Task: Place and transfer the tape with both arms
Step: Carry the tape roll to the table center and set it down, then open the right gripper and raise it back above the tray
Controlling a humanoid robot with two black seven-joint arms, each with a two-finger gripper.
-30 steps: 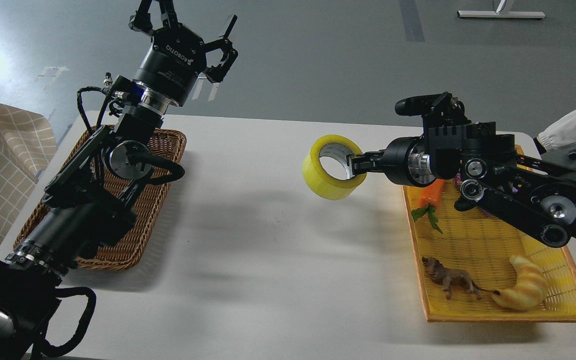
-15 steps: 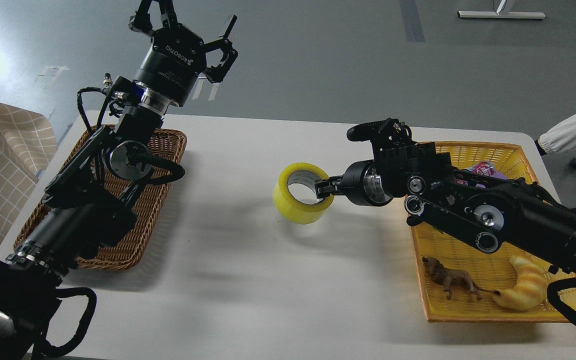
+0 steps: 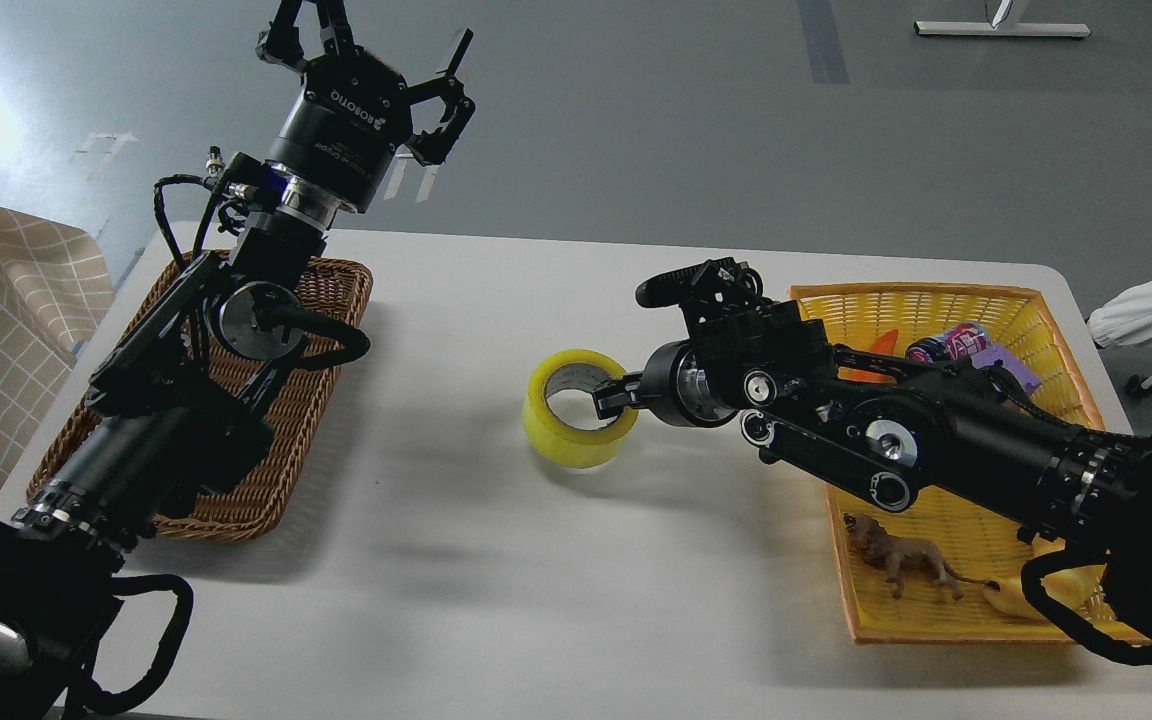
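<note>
The tape (image 3: 576, 408), a wide translucent yellow roll with a pale grey core, sits near the middle of the white table (image 3: 496, 600). The right gripper (image 3: 611, 397) pinches its right wall. The left gripper (image 3: 366, 50) hangs spread, raised above the wicker basket (image 3: 321, 400).

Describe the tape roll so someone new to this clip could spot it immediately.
On the white table, between the brown wicker basket and the yellow tray, the tape sits mid-table, gripped by the right tool. It is the only translucent yellow ring with a grey-white core.
</note>
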